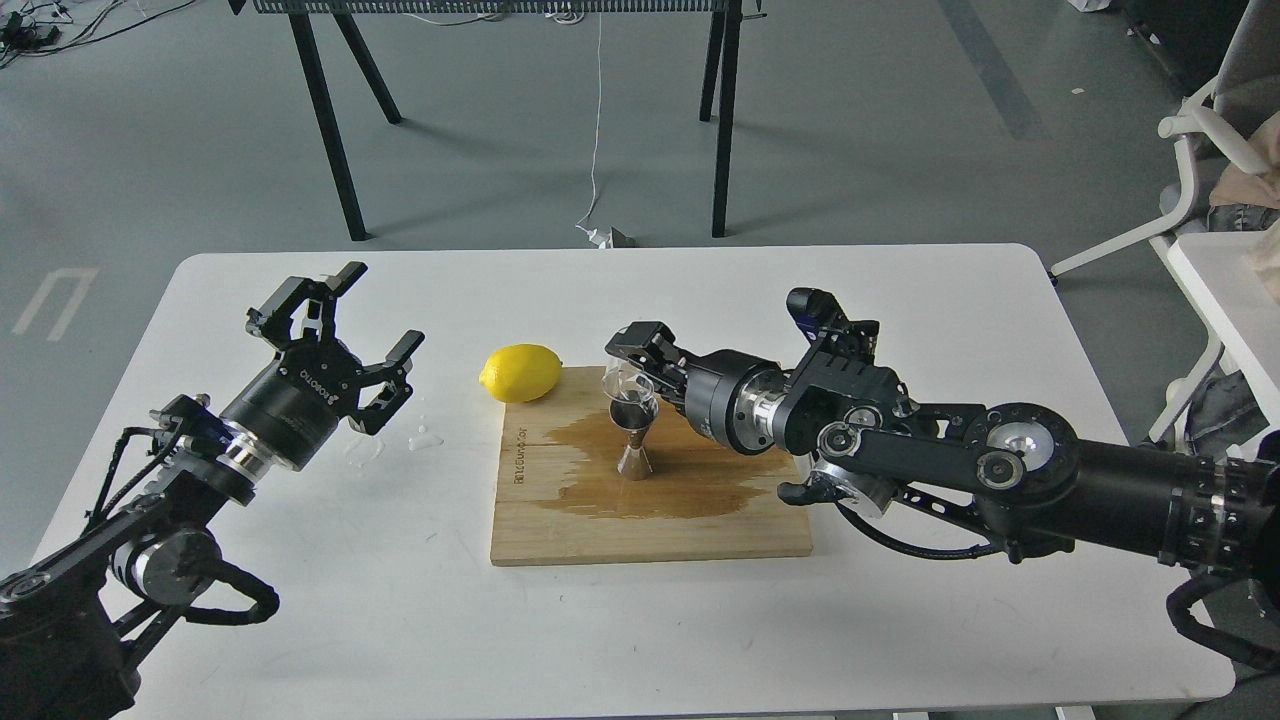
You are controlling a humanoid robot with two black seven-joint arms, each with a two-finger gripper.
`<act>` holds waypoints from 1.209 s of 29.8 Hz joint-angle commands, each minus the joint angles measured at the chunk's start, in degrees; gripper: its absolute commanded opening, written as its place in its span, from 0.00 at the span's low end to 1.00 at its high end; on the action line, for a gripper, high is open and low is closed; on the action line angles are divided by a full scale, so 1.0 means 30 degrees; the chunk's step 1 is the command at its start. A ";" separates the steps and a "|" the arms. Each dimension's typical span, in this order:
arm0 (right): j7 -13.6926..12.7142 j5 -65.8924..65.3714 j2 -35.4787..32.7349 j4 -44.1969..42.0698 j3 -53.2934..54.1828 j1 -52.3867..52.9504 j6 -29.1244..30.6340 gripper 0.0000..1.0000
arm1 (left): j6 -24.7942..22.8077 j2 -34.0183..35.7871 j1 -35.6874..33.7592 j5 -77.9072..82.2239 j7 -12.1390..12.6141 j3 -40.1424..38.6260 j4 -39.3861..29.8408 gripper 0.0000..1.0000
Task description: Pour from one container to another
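**Glass cup tipped over jigger: handling and materials**

Right gripper (pixel 640 362), centre of frame, clamped on the glass cup (pixel 628 383). Cup tilted, lip directly above the top cone of the steel jigger (pixel 634 438); touching or just apart, cannot tell.

Jigger upright on the wooden board (pixel 560 525), centre of frame. Hourglass form, narrow waist, polished and reflective. Small foot, so probably easy to knock over with a nudge from the cup lip.

Cup: clear, thin-looking, round, short. Judged light, rigid, fragile, and slick when wet. Best hold across the side wall below the rim, as appears now, with pour lip left free. Excess squeeze a risk to glass; too little a risk of slip.

Board: pale wood, visible grain, flat rectangle, branded mark near left edge. Large dark wet stain (pixel 690 480) spread around the jigger base toward the right. Wet surface likely lowers friction under the jigger.

Lemon (pixel 520 372) at the board's upper-left corner, matte yellow, oval.

Left gripper (pixel 375 325), left of frame, fingers spread apart, empty, above the white table (pixel 300 600). Small clear droplets (pixel 425 437) on the table just below it.
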 commanded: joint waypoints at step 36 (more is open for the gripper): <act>0.0148 -0.1064 0.0483 -0.0208 -0.4133 0.3515 -0.0091 0.39 | 0.0000 0.0030 0.0017 -0.0029 0.0001 0.0009 0.0199 0.93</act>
